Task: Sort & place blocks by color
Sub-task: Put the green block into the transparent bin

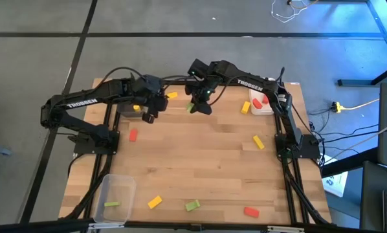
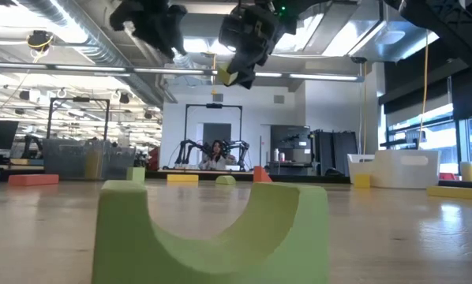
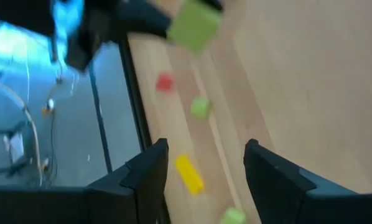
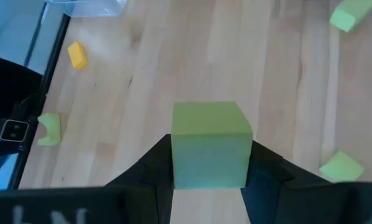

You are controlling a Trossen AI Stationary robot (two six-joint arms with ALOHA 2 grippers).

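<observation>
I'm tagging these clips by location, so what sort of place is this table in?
Probably a robotics lab or workshop. Behind the wooden table the low view shows an open hall with exposed ceiling ducts, another robot-arm rig with a person seated at it, and the high view shows cables across the concrete floor.

The big green arch block (image 2: 212,229) right by the low camera is cut off at the bottom edge. It hides much of the table (image 2: 425,237) behind it. The green cube (image 4: 209,144) in the right gripper (image 4: 208,177) has its lower part in plain view between the fingers. Far back, a person (image 2: 216,156) is too small to make out.
</observation>
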